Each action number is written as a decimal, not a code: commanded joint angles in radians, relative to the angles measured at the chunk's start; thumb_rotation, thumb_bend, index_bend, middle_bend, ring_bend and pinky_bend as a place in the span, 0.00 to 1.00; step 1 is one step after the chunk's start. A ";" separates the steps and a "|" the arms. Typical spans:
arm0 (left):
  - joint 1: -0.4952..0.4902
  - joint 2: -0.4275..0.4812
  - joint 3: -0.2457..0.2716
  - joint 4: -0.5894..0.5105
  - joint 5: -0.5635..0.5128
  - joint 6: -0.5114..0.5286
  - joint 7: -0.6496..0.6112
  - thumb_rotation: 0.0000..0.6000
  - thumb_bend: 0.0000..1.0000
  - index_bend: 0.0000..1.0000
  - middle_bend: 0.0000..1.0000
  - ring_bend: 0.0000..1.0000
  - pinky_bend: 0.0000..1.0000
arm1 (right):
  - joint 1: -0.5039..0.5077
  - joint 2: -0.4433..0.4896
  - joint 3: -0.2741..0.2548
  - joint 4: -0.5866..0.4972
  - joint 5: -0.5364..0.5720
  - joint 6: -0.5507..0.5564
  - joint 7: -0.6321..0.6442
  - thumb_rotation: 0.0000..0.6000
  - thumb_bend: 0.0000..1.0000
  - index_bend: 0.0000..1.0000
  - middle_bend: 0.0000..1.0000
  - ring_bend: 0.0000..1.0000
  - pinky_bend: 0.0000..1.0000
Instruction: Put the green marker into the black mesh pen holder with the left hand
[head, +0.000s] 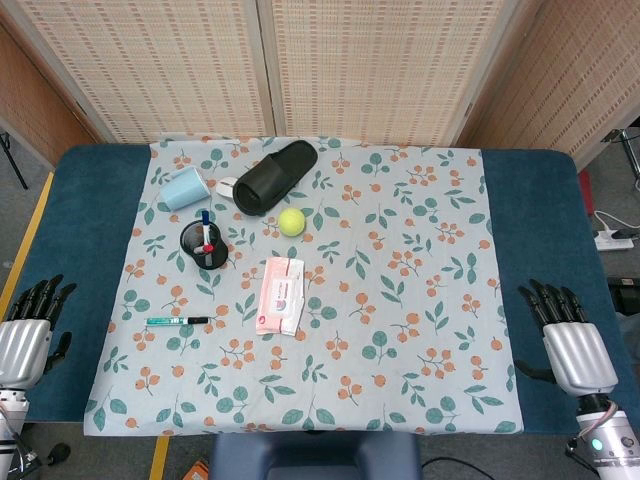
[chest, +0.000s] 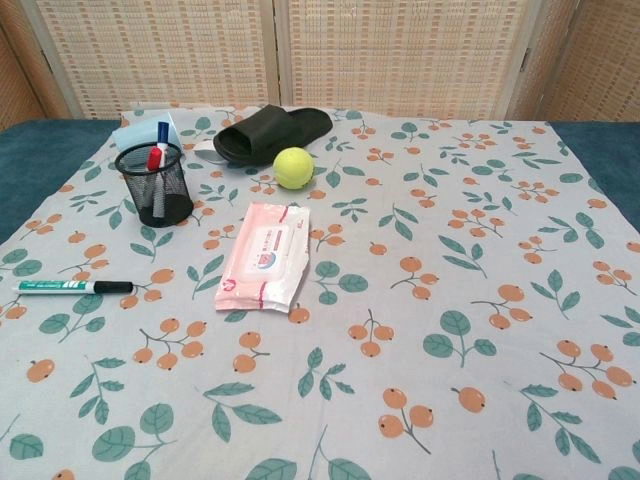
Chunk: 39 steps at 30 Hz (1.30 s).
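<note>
Resting empty with fingers spread at the table's edges, the left hand (head: 28, 335) and right hand (head: 568, 340) sit well apart from the green marker (head: 178, 321), which lies flat between the black mesh pen holder (head: 204, 245) and near edge, beside a wipes pack (head: 280, 294).

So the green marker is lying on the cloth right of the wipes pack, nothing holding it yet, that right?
Not quite. The marker lies left of the wipes pack, not right, as the head view shows. The rest holds: it lies on the cloth and neither hand touches it.
</note>
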 joint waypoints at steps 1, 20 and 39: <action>0.000 0.001 -0.001 -0.002 -0.001 0.002 0.002 1.00 0.41 0.12 0.01 0.00 0.09 | 0.002 0.000 0.000 -0.002 0.004 -0.004 -0.004 1.00 0.00 0.07 0.00 0.01 0.00; -0.001 -0.005 0.000 -0.025 0.005 0.011 0.023 1.00 0.41 0.12 0.01 0.00 0.09 | -0.005 0.010 -0.003 -0.007 -0.005 0.009 0.014 1.00 0.00 0.07 0.00 0.01 0.00; -0.156 -0.285 -0.071 -0.256 -0.170 -0.078 0.529 1.00 0.41 0.15 0.10 0.02 0.10 | -0.004 0.039 -0.006 0.008 -0.019 -0.004 0.107 1.00 0.00 0.08 0.00 0.01 0.00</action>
